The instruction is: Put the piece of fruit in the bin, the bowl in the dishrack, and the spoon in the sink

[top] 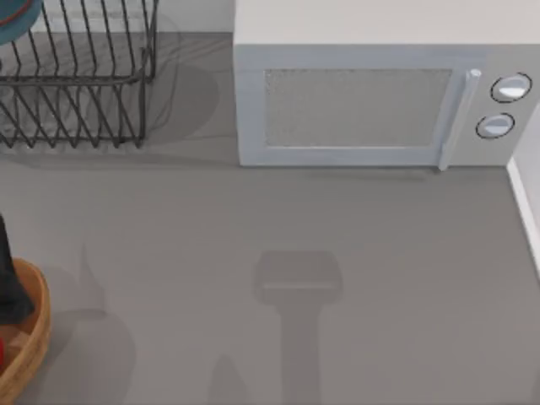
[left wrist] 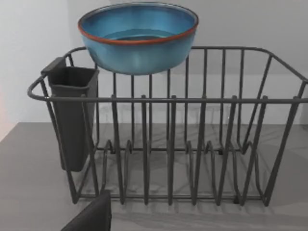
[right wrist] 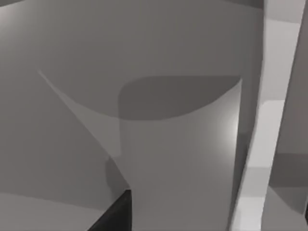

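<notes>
Black wire dishrack (top: 76,84) of thin upright bars stands at the far left of the grey table (top: 337,253), with the wide round bowl (left wrist: 138,36), glazed blue-teal inside and edged reddish-brown, sitting level at the rack's top rim in the left wrist view; in the top view you see only an edge of the bowl at the rack's far left corner. A dark rectangular utensil cup (left wrist: 72,115) hangs on one end of the rack. To the right of the rack stands a white microwave oven (top: 371,93), door closed. At the near left edge you find the round tan wood-coloured bin (top: 29,337) with its orange-brown rim, and a sliver of the small red fruit (top: 2,350) inside it. A dark part of the left arm (top: 10,278) overlaps the bin; you cannot tell how either gripper's fingers stand.
</notes>
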Controlling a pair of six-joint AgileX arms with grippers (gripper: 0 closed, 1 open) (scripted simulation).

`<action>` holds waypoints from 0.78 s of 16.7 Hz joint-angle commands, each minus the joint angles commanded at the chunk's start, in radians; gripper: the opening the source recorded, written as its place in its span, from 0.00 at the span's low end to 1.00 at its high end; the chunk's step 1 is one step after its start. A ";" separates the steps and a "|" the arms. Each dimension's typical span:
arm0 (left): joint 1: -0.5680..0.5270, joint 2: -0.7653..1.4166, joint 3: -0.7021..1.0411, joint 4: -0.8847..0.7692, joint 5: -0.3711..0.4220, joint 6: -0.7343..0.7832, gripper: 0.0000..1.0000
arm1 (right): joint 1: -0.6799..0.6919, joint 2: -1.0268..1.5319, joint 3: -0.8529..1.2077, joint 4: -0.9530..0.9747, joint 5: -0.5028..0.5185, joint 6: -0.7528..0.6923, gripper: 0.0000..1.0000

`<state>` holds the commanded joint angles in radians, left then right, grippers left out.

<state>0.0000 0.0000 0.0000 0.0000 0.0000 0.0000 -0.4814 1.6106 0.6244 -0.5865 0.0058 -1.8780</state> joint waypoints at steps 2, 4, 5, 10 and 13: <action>0.000 0.000 0.000 0.000 0.000 0.000 1.00 | 0.000 0.000 0.000 0.000 0.000 0.000 0.00; 0.000 0.000 0.000 0.000 0.000 0.000 1.00 | 0.008 -0.072 0.042 -0.103 0.025 0.041 0.00; 0.000 0.000 0.000 0.000 0.000 0.000 1.00 | 0.007 -0.076 0.053 -0.116 0.025 0.038 0.00; 0.000 0.000 0.000 0.000 0.000 0.000 1.00 | 0.006 -0.149 0.182 -0.336 0.025 0.026 0.00; 0.000 0.000 0.000 0.000 0.000 0.000 1.00 | 0.003 -0.206 0.273 -0.493 0.025 0.028 0.00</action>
<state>0.0000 0.0000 0.0000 0.0000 0.0000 0.0000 -0.4782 1.4042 0.8972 -1.0791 0.0309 -1.8502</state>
